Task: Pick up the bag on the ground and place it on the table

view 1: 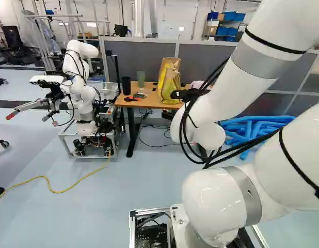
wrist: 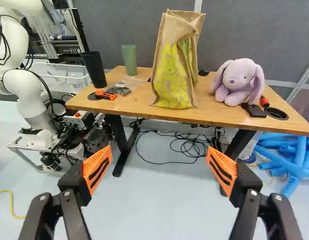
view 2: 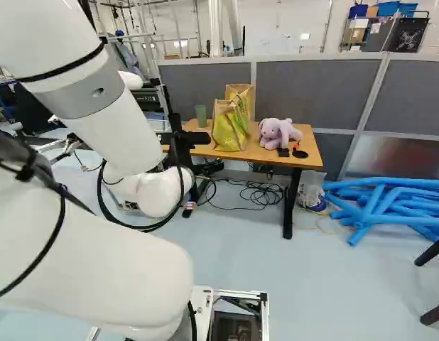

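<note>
- Our end effector (wrist: 160, 148) has its fingers spread wide, holding nothing.
- We see the bag (wrist: 173, 75) ahead of it, well apart, upright on the desk (wrist: 124, 106).
- To the bag's right we have the plush rabbit (wrist: 238, 77); to its left, a green cup (wrist: 129, 60).
- Just behind the desk stands a grey partition (wrist: 244, 35).

bag (wrist: 172, 75) on the table (wrist: 129, 104), between 2 cups (wrist: 129, 61) and a plush rabbit (wrist: 238, 82).
</note>
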Robot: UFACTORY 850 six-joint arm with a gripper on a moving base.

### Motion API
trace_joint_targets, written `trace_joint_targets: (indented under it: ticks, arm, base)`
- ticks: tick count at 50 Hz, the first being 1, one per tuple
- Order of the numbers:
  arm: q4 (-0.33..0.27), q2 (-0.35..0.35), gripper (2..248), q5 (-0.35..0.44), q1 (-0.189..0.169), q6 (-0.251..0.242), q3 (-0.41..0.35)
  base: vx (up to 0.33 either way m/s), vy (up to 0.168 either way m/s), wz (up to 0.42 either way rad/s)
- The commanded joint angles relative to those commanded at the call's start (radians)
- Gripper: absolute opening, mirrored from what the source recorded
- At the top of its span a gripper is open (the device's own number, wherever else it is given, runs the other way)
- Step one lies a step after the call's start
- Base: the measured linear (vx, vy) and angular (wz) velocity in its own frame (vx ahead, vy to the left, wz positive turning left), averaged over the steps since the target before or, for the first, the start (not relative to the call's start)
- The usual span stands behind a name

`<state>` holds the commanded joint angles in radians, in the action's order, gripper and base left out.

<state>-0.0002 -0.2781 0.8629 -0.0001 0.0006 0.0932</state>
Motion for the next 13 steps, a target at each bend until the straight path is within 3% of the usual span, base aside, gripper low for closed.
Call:
trace_joint_targets:
  ticks: [13]
  arm:
    - [0.0,-0.001,247,0.01,0.0,-0.001,-0.006]
  base:
    - [0.0,0.0,0.0]
